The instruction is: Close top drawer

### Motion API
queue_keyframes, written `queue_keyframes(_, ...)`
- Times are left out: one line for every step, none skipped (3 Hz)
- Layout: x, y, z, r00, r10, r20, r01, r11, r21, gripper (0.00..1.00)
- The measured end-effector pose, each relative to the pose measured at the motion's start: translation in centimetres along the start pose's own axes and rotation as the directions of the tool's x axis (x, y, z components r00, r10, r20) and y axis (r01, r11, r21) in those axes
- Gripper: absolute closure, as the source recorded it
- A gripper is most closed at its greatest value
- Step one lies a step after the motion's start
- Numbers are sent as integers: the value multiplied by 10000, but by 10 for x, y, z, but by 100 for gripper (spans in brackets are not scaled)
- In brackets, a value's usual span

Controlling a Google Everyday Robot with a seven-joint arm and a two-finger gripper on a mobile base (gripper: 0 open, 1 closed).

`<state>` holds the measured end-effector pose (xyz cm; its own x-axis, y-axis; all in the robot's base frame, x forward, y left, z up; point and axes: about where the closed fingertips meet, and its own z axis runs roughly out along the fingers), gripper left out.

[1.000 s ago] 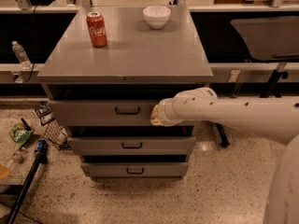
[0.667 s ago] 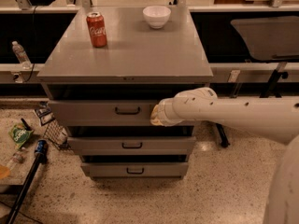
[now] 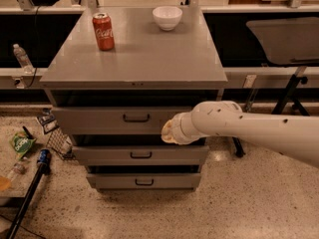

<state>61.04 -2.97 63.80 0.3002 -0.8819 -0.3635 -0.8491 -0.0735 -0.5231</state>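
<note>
Camera view: look down on a grey table [image 3: 144, 59] with three drawers in its front.
Top drawer [image 3: 99, 119]: wide grey metal, plain front, small dark bar handle [image 3: 136, 118] at centre.
Top drawer position: uppermost of three, just under the table top, pulled out partway, dark gap above its front.
Top drawer interior: in shadow, contents impossible to tell.
Lower drawers [image 3: 141, 155]: two, shorter fronts, matching handles.
Claw [image 3: 168, 132]: end of a white arm [image 3: 249, 131], in front of the top drawer's right part, right of the handle; spread or pressed together, cannot tell.
Bowl [image 3: 167, 17]: white, back of table top, inside not made out.
Can [image 3: 103, 31]: red, upright, back left, well apart from the bowl.
</note>
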Motion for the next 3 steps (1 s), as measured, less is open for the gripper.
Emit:
queue_keyframes(-23,34,-33,9960,600,657,-575,9976,-395,100)
queue_keyframes(-42,37,-60,9908,652,1189,-615,9975,-346,100)
queue_keyframes(-69,24,-96,9763,428,2121,-458,9989,93,100)
